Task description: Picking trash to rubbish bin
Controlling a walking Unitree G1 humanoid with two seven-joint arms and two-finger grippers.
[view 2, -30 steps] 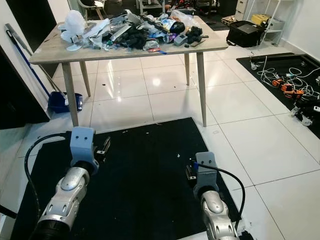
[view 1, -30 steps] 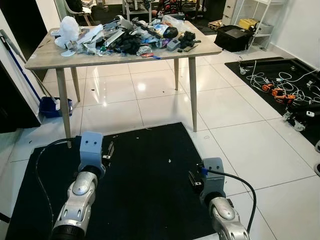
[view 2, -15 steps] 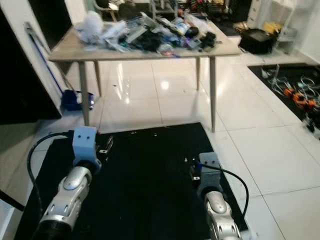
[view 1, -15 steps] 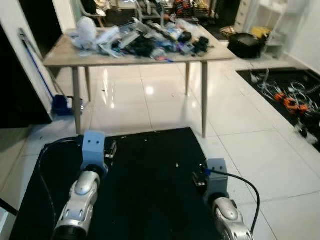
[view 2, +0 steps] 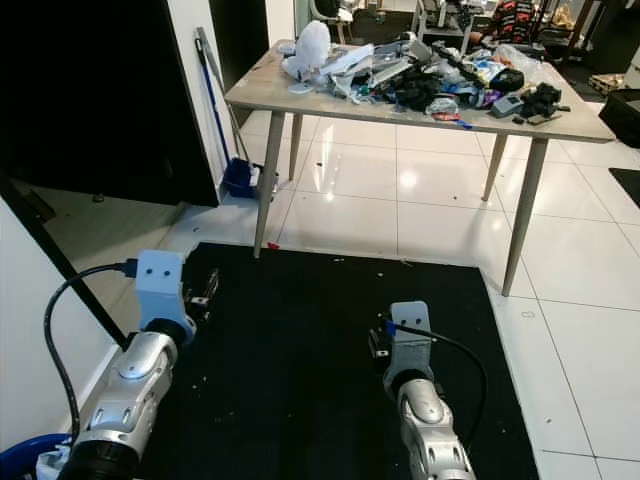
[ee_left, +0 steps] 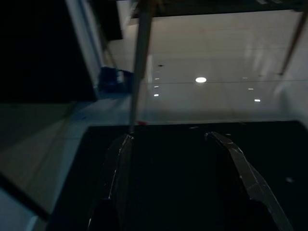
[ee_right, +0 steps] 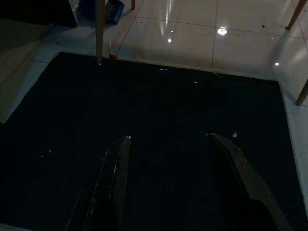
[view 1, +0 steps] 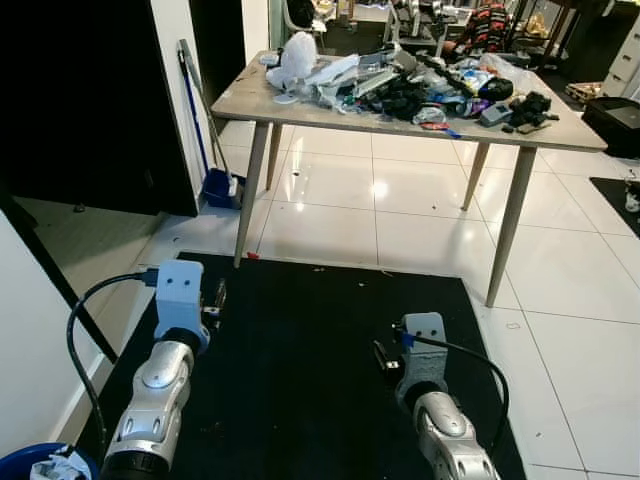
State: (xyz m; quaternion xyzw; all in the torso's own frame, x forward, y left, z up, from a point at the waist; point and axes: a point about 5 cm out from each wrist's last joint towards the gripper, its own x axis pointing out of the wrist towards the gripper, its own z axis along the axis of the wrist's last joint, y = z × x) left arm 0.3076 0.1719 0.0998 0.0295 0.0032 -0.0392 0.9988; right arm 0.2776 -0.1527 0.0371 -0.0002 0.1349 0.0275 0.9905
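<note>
1. A blue bin (view 1: pixel 40 465) with trash sits at the robot's far left, by a white wall.
2. Left gripper (ee_left: pixel 175 139) and right gripper (ee_right: pixel 168 139): fingers apart, empty, over the black mat (view 1: pixel 310 340).
3. Ahead, the worktop (view 1: pixel 300 103) carries a trash pile (view 1: pixel 410 85); a blue dustpan (view 1: pixel 220 187) stands beside its leg on white tiles.

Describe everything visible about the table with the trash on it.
The table is a rectangular, light wood-look top on four slim tapered legs, standing upright on glossy white floor tiles just beyond the black mat. Its near-left leg meets the floor at the mat's far edge. A dense heap of trash covers most of the top, including a white plastic bag at its left end and dark items toward the right. Both grippers are well short of it.
</note>
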